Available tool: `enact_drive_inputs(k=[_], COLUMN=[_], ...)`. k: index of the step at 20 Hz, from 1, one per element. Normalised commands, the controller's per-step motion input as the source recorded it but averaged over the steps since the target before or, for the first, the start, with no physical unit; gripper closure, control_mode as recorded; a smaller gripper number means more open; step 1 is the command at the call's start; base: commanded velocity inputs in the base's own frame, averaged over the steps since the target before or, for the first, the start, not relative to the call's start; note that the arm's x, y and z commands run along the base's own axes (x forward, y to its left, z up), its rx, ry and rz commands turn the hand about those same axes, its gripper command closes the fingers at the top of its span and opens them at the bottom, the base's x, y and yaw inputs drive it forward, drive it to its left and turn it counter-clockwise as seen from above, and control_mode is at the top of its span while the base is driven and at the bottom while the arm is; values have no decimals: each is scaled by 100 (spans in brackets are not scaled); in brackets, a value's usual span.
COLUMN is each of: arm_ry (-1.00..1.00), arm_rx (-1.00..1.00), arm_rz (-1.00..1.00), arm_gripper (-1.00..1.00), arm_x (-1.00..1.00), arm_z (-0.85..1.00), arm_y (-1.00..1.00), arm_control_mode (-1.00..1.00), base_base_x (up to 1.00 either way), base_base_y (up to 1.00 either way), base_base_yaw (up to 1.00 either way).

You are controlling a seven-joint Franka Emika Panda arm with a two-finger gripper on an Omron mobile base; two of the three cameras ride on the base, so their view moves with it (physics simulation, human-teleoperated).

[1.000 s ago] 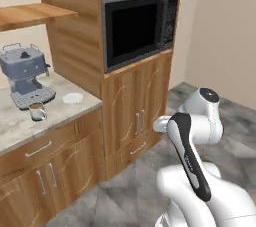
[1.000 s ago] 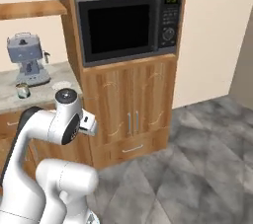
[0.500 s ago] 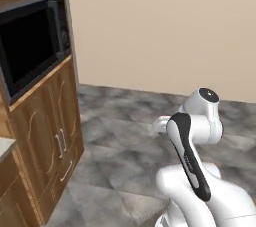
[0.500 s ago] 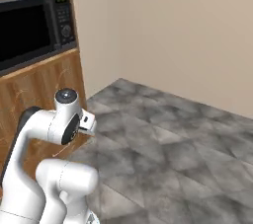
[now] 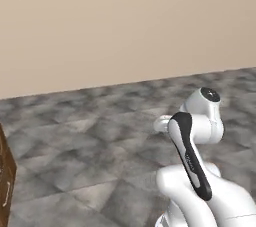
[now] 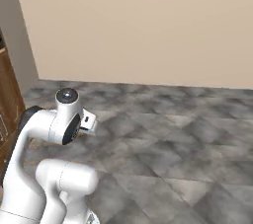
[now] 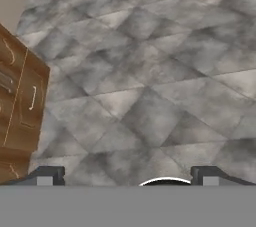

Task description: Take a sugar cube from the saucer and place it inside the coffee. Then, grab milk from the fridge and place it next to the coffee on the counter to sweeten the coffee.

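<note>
A: Where's the end effector (image 7: pixel 128 178), and how does it stand?

B: In the hand view its two dark fingertips (image 7: pixel 47 175) sit at the bottom, one far left and one far right, spread wide apart with nothing between them. It looks down on the floor (image 7: pixel 165 71).

A: What's that floor like?

B: Grey stone tiles, mottled light and dark, laid on the diagonal. In the left base view the floor (image 5: pixel 100 136) runs back to a plain beige wall (image 5: pixel 125 21), meeting it in one straight edge. The right base view has the same wall (image 6: pixel 148 25) and a corner at the far left.

A: Any of the task's things near the wooden cabinet?

B: I can't make out any of them. The wooden cabinet (image 7: pixel 20 106) itself stands at the left of the hand view: warm brown grain, panelled doors, thin curved silver handles (image 7: pixel 32 97). A sliver of it sits at the lower left edge of the left base view (image 5: pixel 5 181) and along the left edge of the right base view (image 6: pixel 7 99).

A: Room to move?

B: Away from the cabinet the floor is open tile out to the wall. The arm (image 5: pixel 192 161), glossy white with dark joints, is folded up close over the base.
</note>
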Motion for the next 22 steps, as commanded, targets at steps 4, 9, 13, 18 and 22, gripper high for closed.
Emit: enact_drive_inputs(k=[4,9,13,18,22], arm_ry=[0,0,0,0,0], arm_rx=[0,0,0,0,0], arm_rz=[0,0,0,0,0], arm_gripper=[-100,-100,-100,-100,-100], arm_x=[0,0,0,0,0], arm_z=[0,0,0,0,0], arm_y=[0,0,0,0,0], arm_control_mode=[100,100,100,100,100], base_base_x=[0,0,9,7,0], base_base_y=[11,3,0,0,0], base_base_yaw=[-100,-92,-82,-83,-87])
